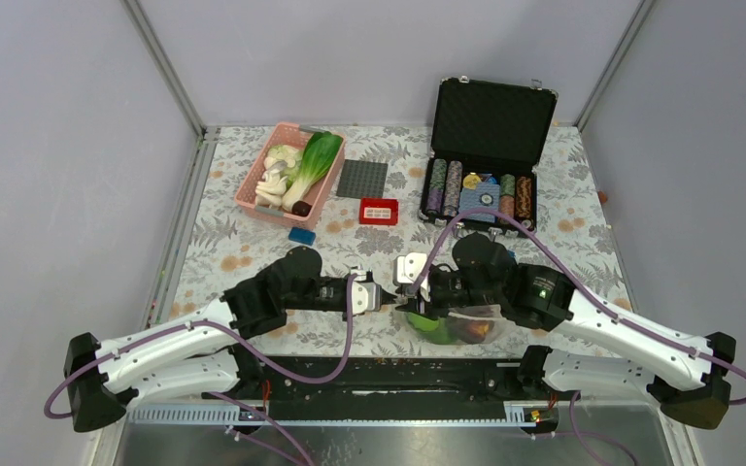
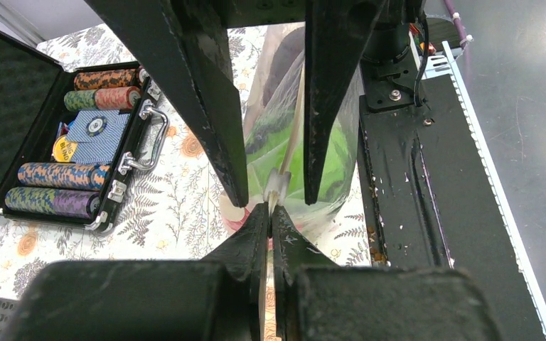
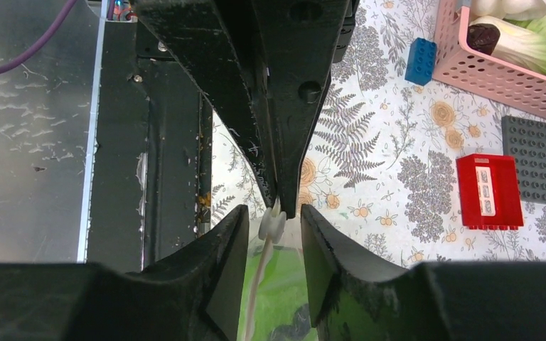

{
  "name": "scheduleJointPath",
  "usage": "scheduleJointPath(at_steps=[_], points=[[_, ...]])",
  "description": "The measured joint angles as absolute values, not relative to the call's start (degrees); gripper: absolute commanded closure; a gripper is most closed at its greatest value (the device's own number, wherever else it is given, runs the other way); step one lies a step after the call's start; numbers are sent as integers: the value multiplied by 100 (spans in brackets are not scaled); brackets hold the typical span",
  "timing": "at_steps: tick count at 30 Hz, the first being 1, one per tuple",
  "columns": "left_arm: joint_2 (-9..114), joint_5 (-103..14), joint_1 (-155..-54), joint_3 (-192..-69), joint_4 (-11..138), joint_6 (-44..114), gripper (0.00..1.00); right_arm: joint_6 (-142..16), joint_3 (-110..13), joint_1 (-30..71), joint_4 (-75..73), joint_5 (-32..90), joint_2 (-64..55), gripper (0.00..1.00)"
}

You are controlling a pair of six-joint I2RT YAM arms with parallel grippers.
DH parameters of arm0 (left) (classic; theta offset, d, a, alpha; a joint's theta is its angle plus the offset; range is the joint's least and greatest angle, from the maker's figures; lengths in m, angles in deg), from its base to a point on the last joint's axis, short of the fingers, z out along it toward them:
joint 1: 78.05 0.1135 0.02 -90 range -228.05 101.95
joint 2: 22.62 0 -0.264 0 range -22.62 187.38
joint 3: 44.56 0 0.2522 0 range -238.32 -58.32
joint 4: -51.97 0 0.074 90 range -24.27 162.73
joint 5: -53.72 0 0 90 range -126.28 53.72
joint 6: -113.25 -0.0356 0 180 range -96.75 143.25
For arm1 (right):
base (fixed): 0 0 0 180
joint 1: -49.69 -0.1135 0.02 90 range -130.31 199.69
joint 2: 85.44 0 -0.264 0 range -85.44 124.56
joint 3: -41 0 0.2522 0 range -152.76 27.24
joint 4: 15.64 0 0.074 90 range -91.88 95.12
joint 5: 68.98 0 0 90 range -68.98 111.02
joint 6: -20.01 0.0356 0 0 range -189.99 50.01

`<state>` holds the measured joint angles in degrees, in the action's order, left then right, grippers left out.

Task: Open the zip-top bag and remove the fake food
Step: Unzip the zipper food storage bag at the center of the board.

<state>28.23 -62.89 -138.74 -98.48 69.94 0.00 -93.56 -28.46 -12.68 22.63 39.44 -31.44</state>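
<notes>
Hands meet at the bench's [image 1: 253, 243] near edge: left hand [image 2: 270, 211] clenched on the zip-top bag's [image 1: 468, 325] top strip, right hand [image 3: 274, 217] released, straddling the white slider [image 3: 273, 226]; fake food [image 1: 434, 330] sits inside.

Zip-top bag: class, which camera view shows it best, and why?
Left wrist view: the zip-top bag fills the middle beyond the shut left hand, green fake food inside. The top view shows it small and partly covered; the right wrist view shows only its top edge.
</notes>
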Motion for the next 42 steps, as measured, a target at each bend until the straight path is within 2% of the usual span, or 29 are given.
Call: scheduleJointPath(at_steps=[12, 23, 42], points=[[2823, -6282, -13874, -9850, 7033, -4, 100, -9254, -2837, -1290, 2263, 3797, -3090, 100], [2670, -5961, -13889, -9914, 7320, 57, 100, -9241, -2396, -1323, 2045, 3467, -3671, 100], [1304, -5235, -13494, -9909, 8721, -496, 100, -9387, -2300, -1331, 2720, 2846, -4482, 100]])
